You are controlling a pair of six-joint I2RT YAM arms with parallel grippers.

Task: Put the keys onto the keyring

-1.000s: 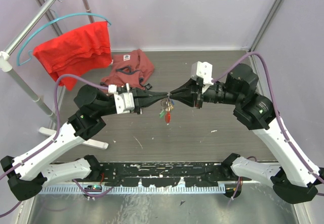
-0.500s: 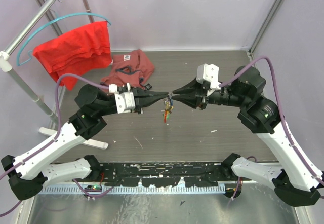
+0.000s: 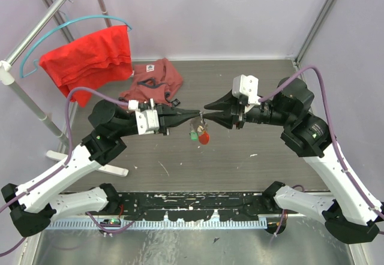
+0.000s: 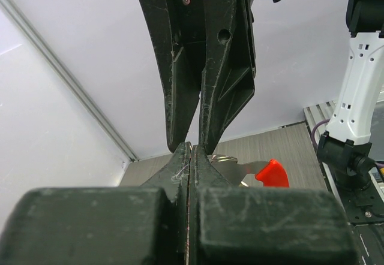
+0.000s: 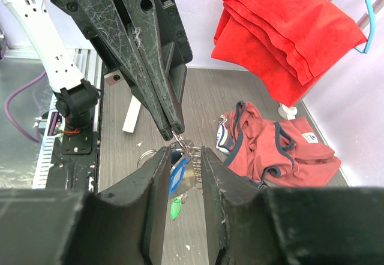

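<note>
My left gripper [image 3: 197, 114] is shut on the keyring [image 5: 187, 147], a thin silvery loop held in mid-air over the middle of the table. Below it hang the keys: a blue-headed key [image 5: 178, 172], a green-headed key [image 3: 194, 135] and, beside them, the red oval tag [image 3: 204, 137]. My right gripper [image 3: 206, 113] faces the left one tip to tip and is open. Its fingers [image 5: 157, 181] stand on either side of the hanging bunch without gripping it. In the left wrist view the shut left gripper [image 4: 192, 150] has the red tag [image 4: 271, 175] just beyond it.
A bright red cloth [image 3: 90, 58] hangs on a teal hanger on the clothes rack [image 3: 36, 31] at the back left. A darker red garment [image 3: 153, 82] lies on the table behind the grippers. The rack's white foot [image 3: 114, 170] sits under the left arm.
My right gripper has opened and drawn back a little to the right. The bunch of keys has swung, and the red tag now hangs in plain view.
</note>
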